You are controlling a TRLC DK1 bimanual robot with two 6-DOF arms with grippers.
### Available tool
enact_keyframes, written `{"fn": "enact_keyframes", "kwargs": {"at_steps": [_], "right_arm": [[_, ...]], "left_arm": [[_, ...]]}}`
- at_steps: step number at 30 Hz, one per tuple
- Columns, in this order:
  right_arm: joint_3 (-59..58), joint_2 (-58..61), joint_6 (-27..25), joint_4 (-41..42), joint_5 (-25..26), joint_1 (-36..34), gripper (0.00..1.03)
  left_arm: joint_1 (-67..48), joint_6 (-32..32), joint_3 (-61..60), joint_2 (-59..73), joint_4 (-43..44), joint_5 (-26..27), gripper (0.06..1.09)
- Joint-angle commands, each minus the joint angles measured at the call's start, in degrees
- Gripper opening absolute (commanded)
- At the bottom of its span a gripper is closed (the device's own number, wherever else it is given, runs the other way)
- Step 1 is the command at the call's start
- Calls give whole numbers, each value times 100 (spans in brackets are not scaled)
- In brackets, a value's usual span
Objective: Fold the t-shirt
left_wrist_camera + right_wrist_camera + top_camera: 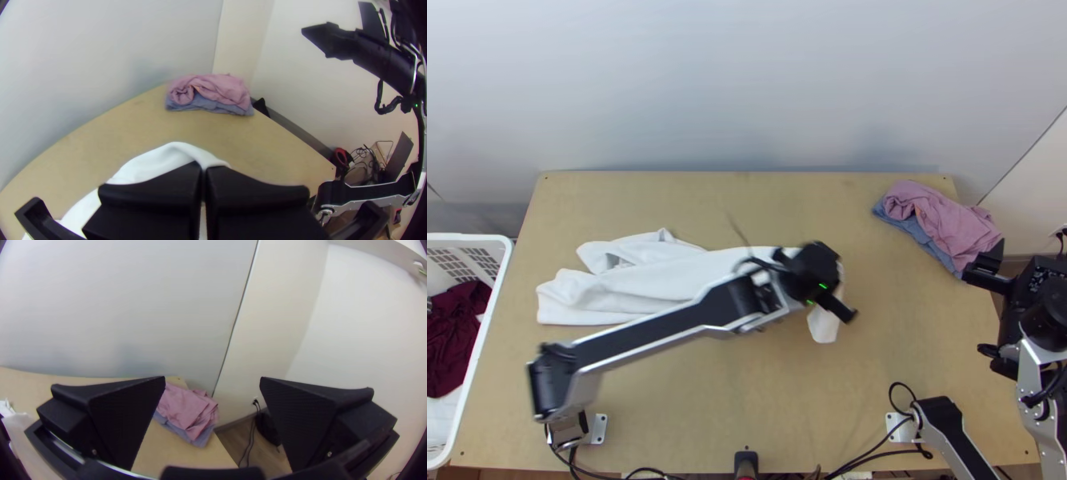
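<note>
The white t-shirt [643, 276] lies bunched lengthwise across the table's left and middle, its right end under my left gripper [835, 284]. In the left wrist view, my left gripper [203, 171] is shut on a ridge of the white t-shirt [155, 162]; which part of the shirt this is, I cannot tell. My right gripper [987, 308] stands beyond the table's right edge, away from the shirt. Seen from its own wrist, the right gripper [212, 384] is open, its two fingers wide apart with nothing between them.
Pink and blue folded cloths [939, 224] lie at the table's back right corner. A white basket [495, 320] with dark red cloth stands at the left edge. Black cables [875, 448] run along the near edge of the wooden table [771, 400].
</note>
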Motion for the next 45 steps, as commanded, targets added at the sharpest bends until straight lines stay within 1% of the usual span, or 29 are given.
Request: {"fn": "enact_keyframes", "kwargs": {"at_steps": [1,9,10,11,12,14,15,16,23,24,25,26,27,32,37,38,39,40,45], "right_arm": [[-133,9,132,28,-3,-262,99],[-45,194,97,107,-3,-280,99],[-81,194,97,107,-3,-280,99],[-116,194,106,107,-11,-271,99],[-142,194,124,107,-11,-253,99],[-195,194,176,116,-20,-218,99],[-212,202,220,116,-29,-201,99],[-239,202,255,116,-38,-192,99],[-423,150,352,116,-47,-166,99],[-450,132,352,116,-55,-166,99],[-476,123,352,116,-55,-166,99],[-494,106,352,116,-64,-166,99],[-511,97,352,116,-64,-157,99],[-538,88,396,116,-99,10,99],[-538,88,405,125,-99,168,99],[-538,88,405,125,-99,195,99],[-546,88,405,116,-99,221,99],[-555,88,405,116,-99,274,99],[-573,71,405,116,-99,432,99]], "left_arm": [[-535,-276,836,1087,94,71,10],[-992,-610,1293,1430,94,62,10],[-992,-689,1328,1430,59,62,14],[-992,-759,1364,1403,-20,53,31],[-983,-768,1416,1368,-126,45,50],[-939,-768,1583,1271,-512,45,83],[-904,-768,1636,1219,-697,36,95],[-833,-768,1697,1140,-908,36,98],[-42,-803,1680,480,-2332,-34,100],[72,-838,1618,357,-2586,-34,104],[195,-864,1487,234,-2806,-52,104],[300,-856,1232,50,-2885,-210,104],[388,-838,854,-188,-2876,-456,104],[1056,-706,-1018,-1277,-2613,-790,103],[2120,-777,-2416,-2086,-2490,-781,103],[2348,-777,-2618,-2174,-2507,-764,99],[2542,-777,-2803,-2271,-2534,-755,95],[2735,-794,-2961,-2358,-2551,-720,94],[3315,-856,-3541,-2578,-2595,-491,94]]}}
